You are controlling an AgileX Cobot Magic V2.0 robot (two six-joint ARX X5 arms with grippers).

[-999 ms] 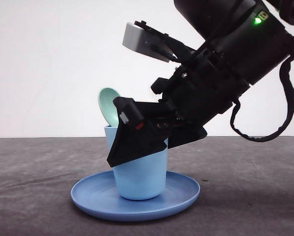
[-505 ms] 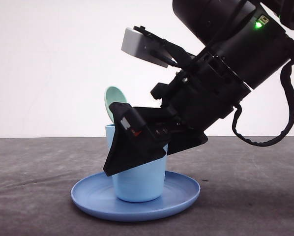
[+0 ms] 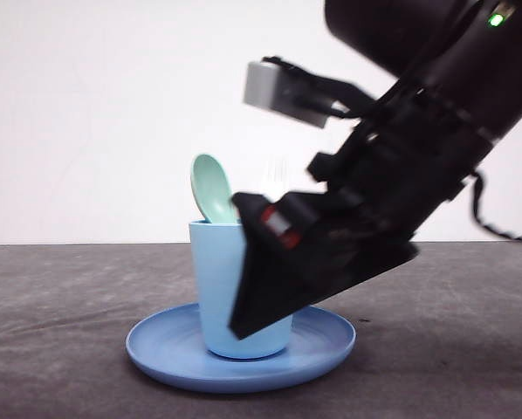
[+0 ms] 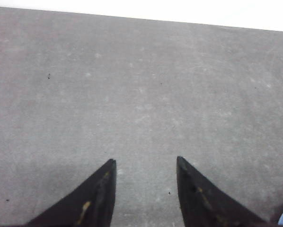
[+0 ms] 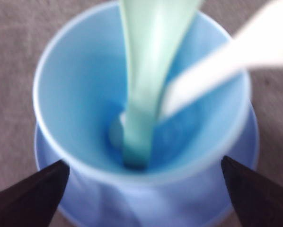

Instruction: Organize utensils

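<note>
Two utensils stand inside the cup (image 3: 216, 288): the spoon (image 3: 211, 188) and the fork (image 5: 226, 59). In the front view the spoon's mint-green bowl sticks up above the cup's rim, leaning toward the cup's left side. The right wrist view looks down into the cup: the spoon's handle runs to the cup's floor, and the white fork handle leans across beside it, meeting it near the bottom. That view is blurred, so the fork's tines cannot be made out.

The cup sits upright in the middle of the plate (image 3: 156, 345), and the plate rests on the dark grey desk (image 3: 51, 349), near its front edge.

The right hand (image 3: 243, 327) hangs tilted in front of the cup's right side, its tip low by the plate; motion blur smears the arm in the front view. In the right wrist view its two fingers (image 5: 30, 198) stand far apart, one at each side of the cup, gripping nothing.

The left hand (image 4: 146, 165) hovers over bare desk, its fingers spread with a clear gap between them and nothing held. A sliver of blue shows at that view's corner.
</note>
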